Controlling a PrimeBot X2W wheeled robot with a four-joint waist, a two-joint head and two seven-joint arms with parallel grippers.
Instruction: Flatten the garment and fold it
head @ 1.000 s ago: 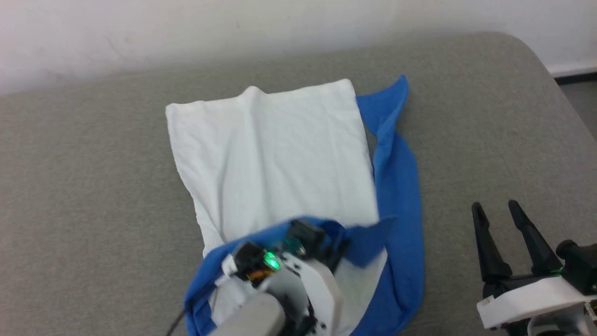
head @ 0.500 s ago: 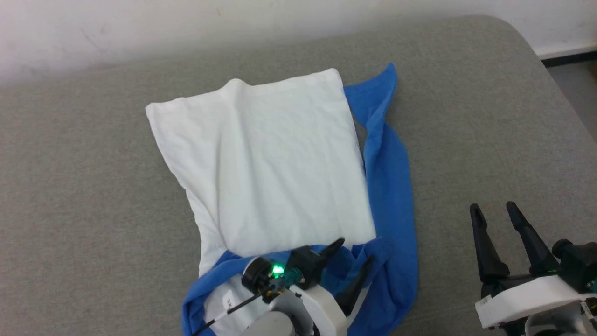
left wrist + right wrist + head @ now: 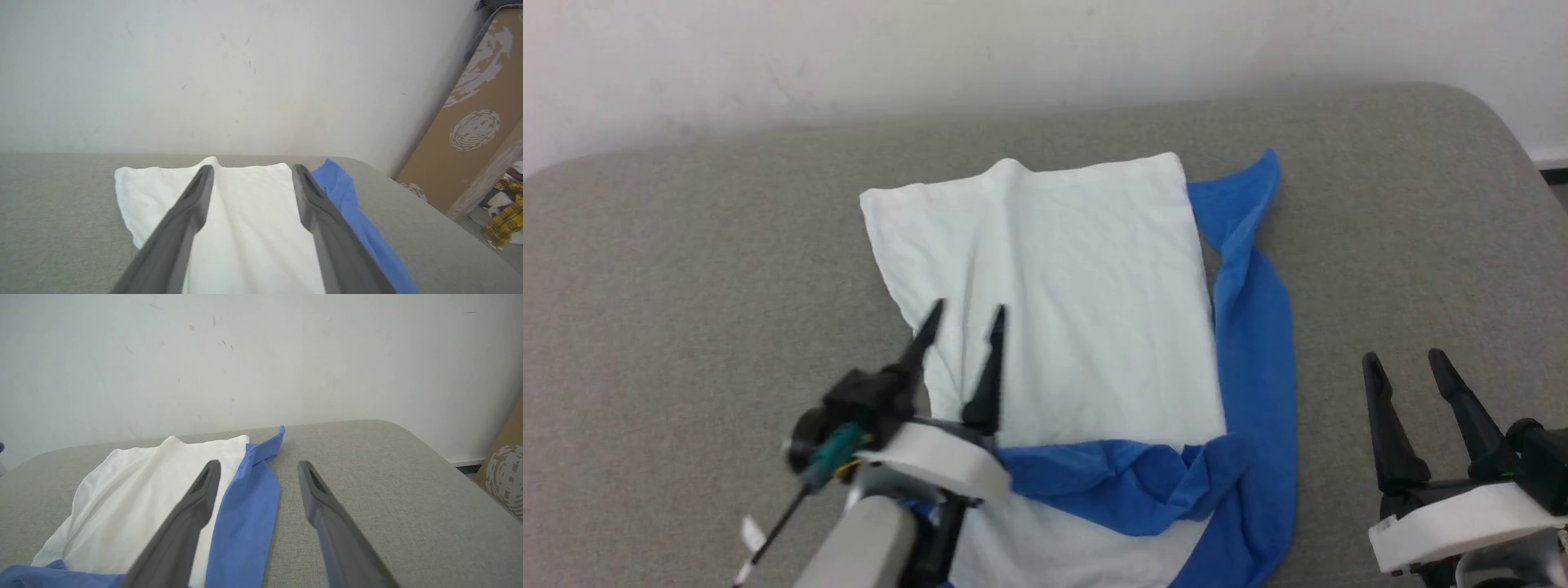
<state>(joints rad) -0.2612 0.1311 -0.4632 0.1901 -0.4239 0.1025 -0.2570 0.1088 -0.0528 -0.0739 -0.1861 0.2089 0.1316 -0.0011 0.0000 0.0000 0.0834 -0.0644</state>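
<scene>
The garment (image 3: 1078,286) lies on the grey cushioned surface, white body spread flat. One blue sleeve (image 3: 1250,327) runs along its right edge, and another blue sleeve (image 3: 1119,482) lies crumpled across its near part. My left gripper (image 3: 968,314) is open and empty, raised over the garment's left near edge, fingers pointing away from me. In the left wrist view the garment (image 3: 249,220) stretches ahead between the open fingers (image 3: 184,220). At the lower right my right gripper (image 3: 1409,363) stands open and empty over bare surface, apart from the garment (image 3: 143,506).
The grey surface (image 3: 686,286) ends at a white wall (image 3: 1013,49) behind and has a rounded right corner (image 3: 1494,122). A brown cardboard panel (image 3: 482,114) and some yellow checked cloth (image 3: 506,220) stand beyond the right side.
My left gripper let go of the blue sleeve, which now lies across the garment's near part, and swung left and up, open. The head camera also shifted. The right gripper stayed put.
</scene>
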